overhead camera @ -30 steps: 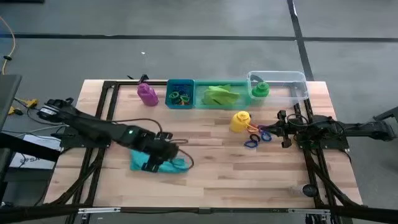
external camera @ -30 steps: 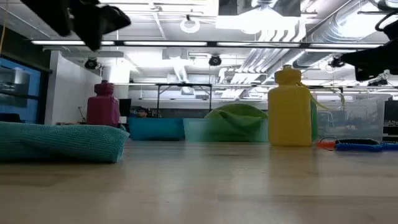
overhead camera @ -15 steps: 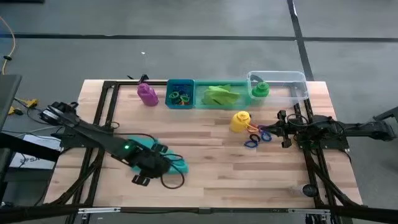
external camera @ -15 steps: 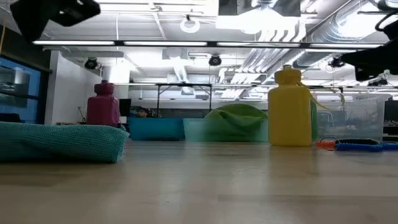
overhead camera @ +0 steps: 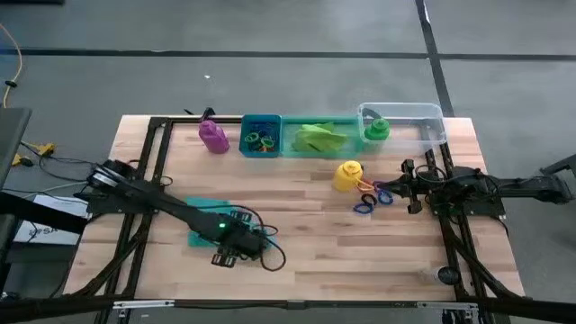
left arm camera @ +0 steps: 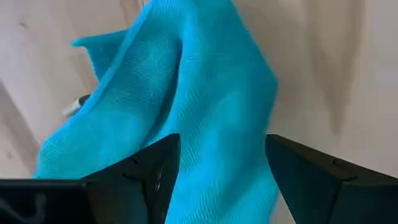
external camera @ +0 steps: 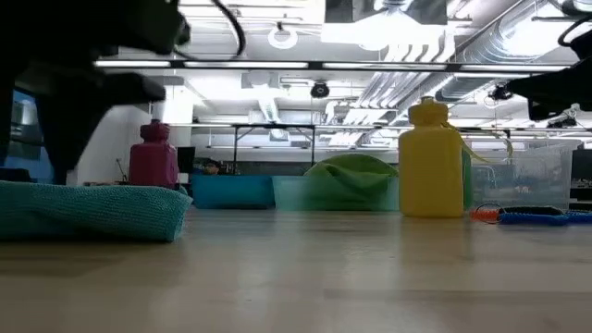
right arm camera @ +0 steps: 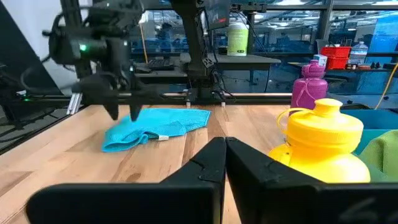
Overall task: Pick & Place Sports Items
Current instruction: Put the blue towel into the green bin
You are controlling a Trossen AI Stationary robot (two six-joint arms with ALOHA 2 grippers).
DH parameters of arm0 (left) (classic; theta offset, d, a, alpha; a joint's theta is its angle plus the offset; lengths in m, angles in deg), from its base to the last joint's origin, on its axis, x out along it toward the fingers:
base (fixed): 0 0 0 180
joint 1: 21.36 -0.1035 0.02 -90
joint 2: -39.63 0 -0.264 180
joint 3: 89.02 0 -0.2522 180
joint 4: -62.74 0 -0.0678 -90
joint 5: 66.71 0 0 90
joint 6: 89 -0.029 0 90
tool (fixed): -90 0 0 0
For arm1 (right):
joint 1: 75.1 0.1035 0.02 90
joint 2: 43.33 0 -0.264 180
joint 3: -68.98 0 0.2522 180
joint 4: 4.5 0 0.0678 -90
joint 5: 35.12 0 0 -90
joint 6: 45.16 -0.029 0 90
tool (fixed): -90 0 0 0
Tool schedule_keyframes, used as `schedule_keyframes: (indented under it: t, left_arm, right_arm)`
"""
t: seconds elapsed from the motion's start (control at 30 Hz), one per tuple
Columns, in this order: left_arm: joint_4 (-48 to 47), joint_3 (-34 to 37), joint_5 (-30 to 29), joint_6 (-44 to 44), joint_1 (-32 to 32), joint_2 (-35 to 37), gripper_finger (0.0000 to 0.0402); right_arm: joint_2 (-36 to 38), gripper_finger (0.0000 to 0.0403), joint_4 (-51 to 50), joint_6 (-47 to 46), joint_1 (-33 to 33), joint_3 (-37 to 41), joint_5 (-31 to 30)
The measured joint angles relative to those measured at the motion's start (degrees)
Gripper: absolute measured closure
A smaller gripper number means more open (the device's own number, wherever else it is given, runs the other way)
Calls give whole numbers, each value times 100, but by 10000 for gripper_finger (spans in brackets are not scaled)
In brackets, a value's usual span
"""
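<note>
A pale wooden slatted desk (overhead camera: 396, 252) carries three rectangular plastic bins in a row at its far edge: blue (overhead camera: 245, 135), green (overhead camera: 290, 144), clear (overhead camera: 423, 117).

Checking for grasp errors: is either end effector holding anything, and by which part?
Nothing is held. The left end effector hangs open above the teal cloth; the right end effector is shut and empty.

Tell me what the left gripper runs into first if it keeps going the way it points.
Most likely the teal cloth: it lies straight ahead of the left gripper, whose open fingers frame it. How far off it lies is unclear.
</note>
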Motion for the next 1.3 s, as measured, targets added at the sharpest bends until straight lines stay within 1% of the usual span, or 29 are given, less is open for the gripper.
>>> schedule_keyframes:
  t: [0.17, 0.3, 0.37, 0.47, 0.57, 0.63, 0.67, 0.7, 0.8, 0.9, 1.3]
  left_arm:
    - [207, 0, 0, -102, -70, -335, 213]
    - [371, 0, -4, -109, -82, -383, 214]
    - [407, 0, -33, -110, -82, -380, 226]
    - [403, 0, -62, -111, -82, -346, 269]
    - [403, 0, -55, -109, -82, -334, 334]
    - [402, 0, 47, -106, -82, -284, 382]
    - [402, 0, 131, -86, -79, -240, 397]
    - [403, 0, 230, -57, -76, -188, 399]
    - [376, 0, 451, 5, -43, 60, 389]
    - [269, 0, 479, 95, -4, 470, 400]
    - [-408, 0, -14, 694, 98, 2351, 400]
  right_arm:
    - [1, 403, -2, -1, 1, 0, 0]
    - [2, 403, -2, -2, 0, 0, 0]
    - [1, 403, -2, -2, 0, 0, 0]
    - [0, 403, -2, -2, 2, 0, 0]
    - [0, 403, -1, -2, 2, 0, 0]
    - [1, 403, -2, -1, 1, 0, 0]
    - [2, 402, -2, -2, 0, 0, 0]
    - [2, 402, -2, 0, 2, 0, 0]
    - [2, 402, -2, 0, 0, 0, 0]
    - [2, 402, -2, -2, 0, 0, 0]
    - [0, 403, -2, -1, 1, 0, 0]
